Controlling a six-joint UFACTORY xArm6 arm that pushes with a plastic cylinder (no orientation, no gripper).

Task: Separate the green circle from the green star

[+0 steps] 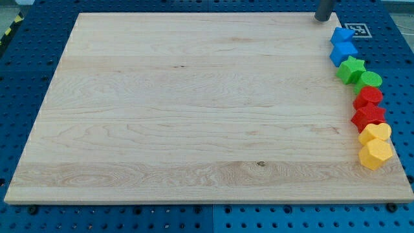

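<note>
There are no fingers on this arm, so nothing is open, closed or gripping; the arm ends in a dark rod, and my tip (323, 19) stands at the view's top right, on the far edge of the wooden table (194, 103). It touches no block. The nearest block, a blue one, lies just below it and a little toward the view's right, apart from it.

All the blocks sit in a single column down the view's right edge of the table. From the top: a blue triangle-like block (342, 35), then a blue cube-like block (343, 52) touching it. Next comes the green star (352, 68), and pressed against its lower right side is the green circle (370, 80); the two green blocks are touching. Below them lie a red block (369, 97) with a rounded outline and a red star-like block (368, 116), close together. At the bottom are two yellow blocks: an upper yellow block (375, 133) and a lower yellow hexagon-like block (375, 154), touching each other.

The table rests on a blue perforated surface (26, 77). A black-and-white marker tag (357, 29) lies just beyond the table's top right corner.
</note>
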